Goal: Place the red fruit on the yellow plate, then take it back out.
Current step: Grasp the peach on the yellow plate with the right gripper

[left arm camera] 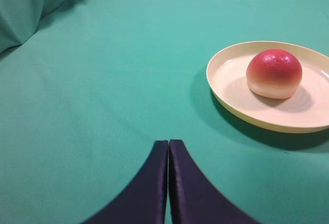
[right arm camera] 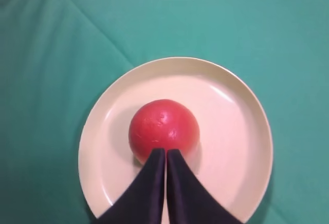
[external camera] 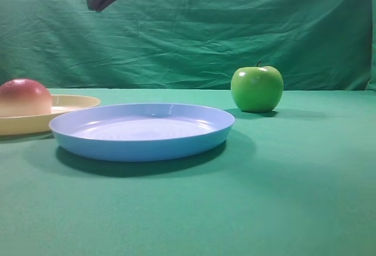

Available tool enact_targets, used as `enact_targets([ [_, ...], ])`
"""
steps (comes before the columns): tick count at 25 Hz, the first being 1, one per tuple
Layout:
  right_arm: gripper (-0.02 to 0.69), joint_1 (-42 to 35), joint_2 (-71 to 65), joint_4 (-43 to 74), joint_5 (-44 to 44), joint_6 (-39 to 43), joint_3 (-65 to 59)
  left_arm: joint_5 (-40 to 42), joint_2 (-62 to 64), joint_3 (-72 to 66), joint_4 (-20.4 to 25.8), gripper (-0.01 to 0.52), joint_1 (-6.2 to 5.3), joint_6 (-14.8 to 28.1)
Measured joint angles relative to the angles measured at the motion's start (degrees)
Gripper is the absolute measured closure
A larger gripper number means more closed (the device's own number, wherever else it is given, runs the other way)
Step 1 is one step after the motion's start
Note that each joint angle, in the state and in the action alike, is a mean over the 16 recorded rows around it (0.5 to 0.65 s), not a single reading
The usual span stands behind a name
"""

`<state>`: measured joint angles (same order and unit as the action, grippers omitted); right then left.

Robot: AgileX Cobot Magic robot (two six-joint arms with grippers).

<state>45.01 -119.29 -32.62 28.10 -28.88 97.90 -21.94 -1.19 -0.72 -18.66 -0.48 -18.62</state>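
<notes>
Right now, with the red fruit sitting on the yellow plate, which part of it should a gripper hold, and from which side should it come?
Probably from above, with the fingers closing on the widest part of the red fruit. It is round and smooth and sits near the middle of the yellow plate, whose low raised rim hinders a level side approach. The right gripper hangs over it with its jaws shut; it must open first.

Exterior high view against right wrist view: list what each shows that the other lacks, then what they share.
Only the exterior high view shows the light-blue plate and the green apple standing apart behind it. Only the right wrist view shows most of the round rim of the yellow plate from straight above, with the right gripper shut, its fingers pressed together above the fruit. Both show the red fruit resting on the yellow plate, and the green cloth.
</notes>
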Motion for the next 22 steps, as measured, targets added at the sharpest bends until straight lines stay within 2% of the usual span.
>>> enact_targets([
  [5,0.647,0.9,-4.5,-1.6,4.3,-4.2,6.4,0.0,0.0,0.0,0.0,0.514,0.00,0.0],
  [8,0.589,1.5,-6.4,-3.3,5.1,-6.4,8.6,0.0,0.0,0.0,0.0,0.514,0.00,0.0],
  [19,0.154,2.6,-10.0,-9.6,1.0,-10.4,10.2,0.0,0.0,0.0,0.0,0.514,0.00,0.0],
  [22,0.056,2.8,-11.1,-10.4,-0.6,-11.2,10.5,0.0,0.0,0.0,0.0,0.514,0.00,0.0],
])
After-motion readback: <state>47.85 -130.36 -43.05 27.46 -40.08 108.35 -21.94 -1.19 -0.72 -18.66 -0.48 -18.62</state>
